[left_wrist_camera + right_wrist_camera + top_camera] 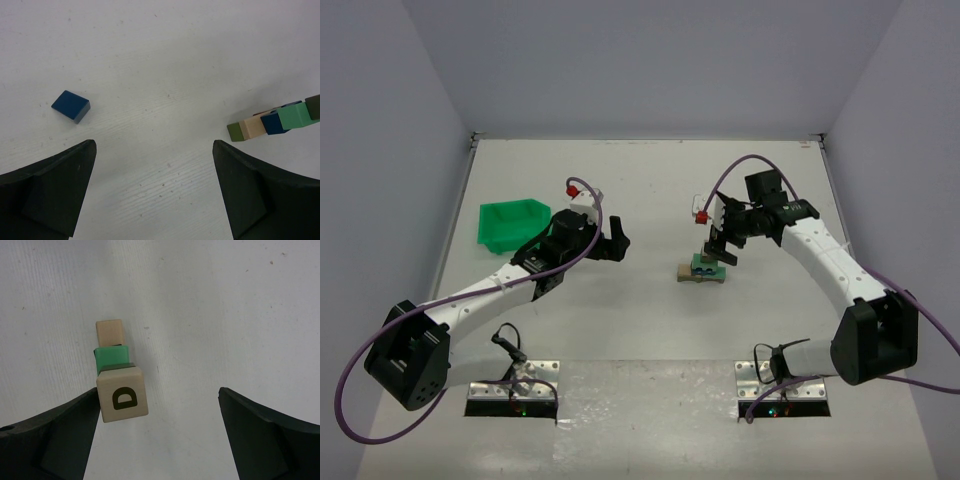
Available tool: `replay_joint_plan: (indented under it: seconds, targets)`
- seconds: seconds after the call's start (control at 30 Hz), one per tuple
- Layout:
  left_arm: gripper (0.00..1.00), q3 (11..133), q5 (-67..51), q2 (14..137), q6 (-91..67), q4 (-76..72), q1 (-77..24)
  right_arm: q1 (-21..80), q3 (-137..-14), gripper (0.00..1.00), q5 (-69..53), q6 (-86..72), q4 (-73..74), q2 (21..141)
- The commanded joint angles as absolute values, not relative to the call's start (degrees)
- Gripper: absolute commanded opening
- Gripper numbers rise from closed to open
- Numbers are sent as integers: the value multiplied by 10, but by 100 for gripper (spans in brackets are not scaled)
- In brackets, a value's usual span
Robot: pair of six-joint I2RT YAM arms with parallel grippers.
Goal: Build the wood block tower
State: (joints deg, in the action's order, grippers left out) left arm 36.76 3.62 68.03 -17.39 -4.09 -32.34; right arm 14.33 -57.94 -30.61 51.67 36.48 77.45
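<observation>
The wood block tower (702,269) stands mid-table, with tan and olive bars at its base and green and blue blocks above. In the right wrist view, a tan cube marked D (123,399) sits on top, above a green block (112,358) and a tan bar (110,332). My right gripper (157,432) is open over the tower (721,247), and its left finger is right beside the D cube. My left gripper (155,192) is open and empty, left of the tower (616,244). A loose blue block (71,106) lies on the table ahead of it. The tower also shows at the right edge of the left wrist view (272,122).
A green plastic bin (512,222) stands at the left, behind the left arm. Grey walls close the table on the left, back and right.
</observation>
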Motion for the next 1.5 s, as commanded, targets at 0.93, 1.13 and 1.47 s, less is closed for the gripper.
replay_joint_plan:
  seconds: [0.93, 1.13, 1.47]
  targets:
    - [100, 496, 172, 829, -8, 48, -328, 140, -636, 99, -405, 322, 330, 641]
    - [100, 496, 84, 858, 86, 10, -316, 140, -601, 99, -299, 158, 159, 633]
    - [100, 528, 4, 921, 110, 21, -241, 132, -582, 99, 33, -133, 117, 691]
